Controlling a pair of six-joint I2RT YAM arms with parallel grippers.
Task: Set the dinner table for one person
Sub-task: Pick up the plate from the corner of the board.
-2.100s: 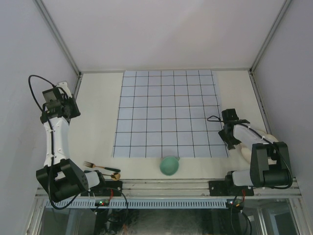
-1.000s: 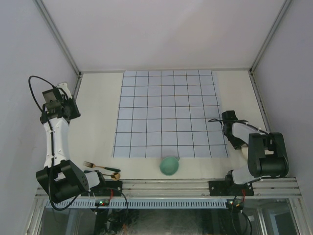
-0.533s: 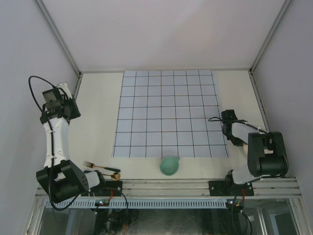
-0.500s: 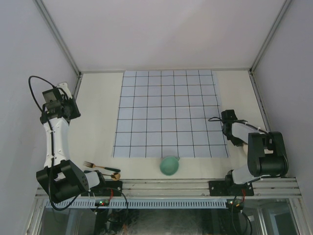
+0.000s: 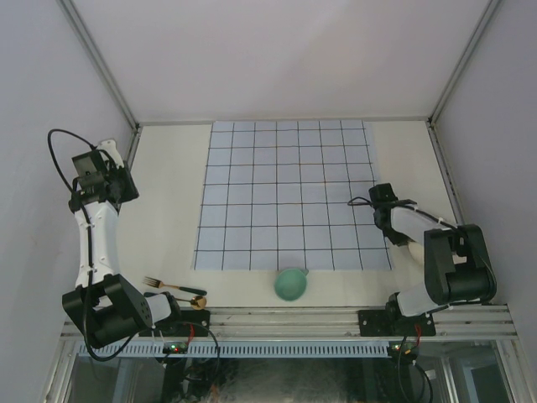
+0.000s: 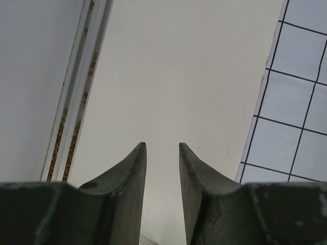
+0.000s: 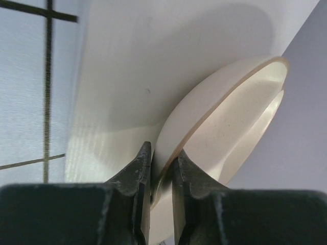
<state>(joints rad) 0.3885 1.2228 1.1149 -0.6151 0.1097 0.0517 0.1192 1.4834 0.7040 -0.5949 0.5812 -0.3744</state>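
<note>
Pinching what, the right gripper (image 7: 161, 153)? asks the first observer.

The second answers: its two fingers are closed on the rim of a cream plate (image 7: 230, 117); the rim sits between the pads; the plate stands tilted against the dinner table (image 7: 127, 66), at the right side, just beside the right edge of the pale-blue grid cloth (image 5: 289, 193); whether the plate's far rim touches the surface cannot be told.

And the left gripper (image 6: 162, 148)? asks the first.

Its jaws stand apart with nothing between them, says the second; it hangs over bare table at the far left, near the side rail; the cloth's left edge shows just to its right in the wrist view.

Where does the dinner table lie? asks the first.

It fills the floor of the enclosure, replies the second; the cloth covers its middle; a green cup (image 5: 290, 285) sits at the near edge, just beside the cloth's near border; a fork (image 5: 164, 285) and a gold spoon (image 5: 195, 301) lie near the left arm's base, well apart from the plate.
</note>
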